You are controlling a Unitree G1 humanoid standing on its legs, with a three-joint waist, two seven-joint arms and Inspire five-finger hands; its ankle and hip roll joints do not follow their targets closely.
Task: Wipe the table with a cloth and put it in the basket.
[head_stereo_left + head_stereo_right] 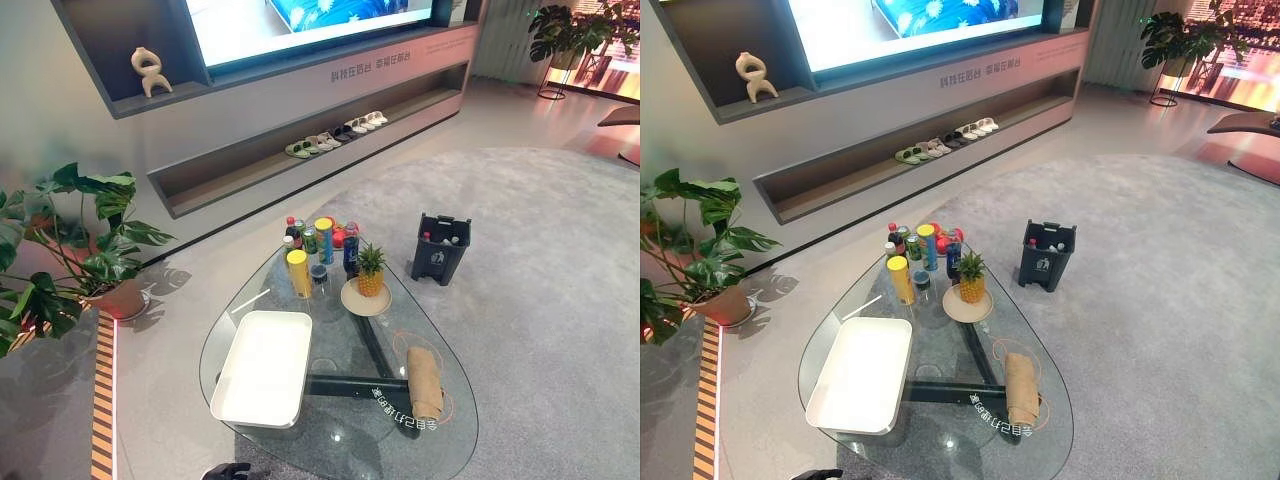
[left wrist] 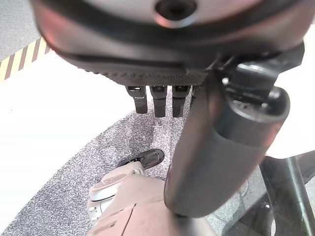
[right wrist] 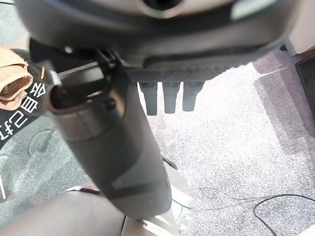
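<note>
At lower right of the glass table [image 1: 250, 300], a rolled tan cloth [image 1: 424, 381] is seen untouched; left hand [image 2: 162, 101] and right hand [image 3: 170, 98] hang with fingers straight, empty.

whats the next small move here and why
Probably reach the right hand to the rolled tan cloth at the right near edge of the glass table. Both hands, the left hand too, hang open and hold nothing, and the cloth lies untouched.
</note>
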